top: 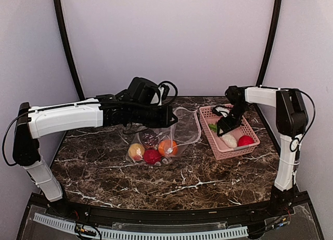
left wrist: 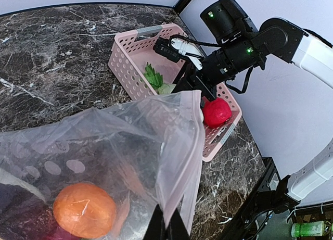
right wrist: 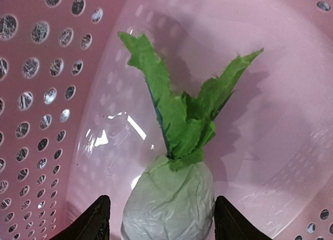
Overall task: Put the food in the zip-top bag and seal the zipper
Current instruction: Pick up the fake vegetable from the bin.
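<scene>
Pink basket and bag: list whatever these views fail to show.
- White leafy vegetable: right wrist view, lower end cut off by the bottom edge.
- Left gripper: left wrist view, only its fingertips show at the bottom edge.
- Zip-top bag: left wrist view, crinkled plastic blurs everything inside except the orange piece.
- Pink basket: top view, the right gripper covers part of its inside.

both arms are built alike. the left arm (top: 62, 117) and the right arm (top: 289, 120) wear long smooth white shells set between bulky black joint housings. thin black cables (top: 314, 115) loop loosely outside the joints. small green lights (left wrist: 210, 14) glow on the right arm's black wrist housings. the left gripper (left wrist: 166, 227) ends in two slim black fingers, and the right gripper (right wrist: 161, 224) shows two blunt, matte black fingertips (right wrist: 96, 219).
</scene>
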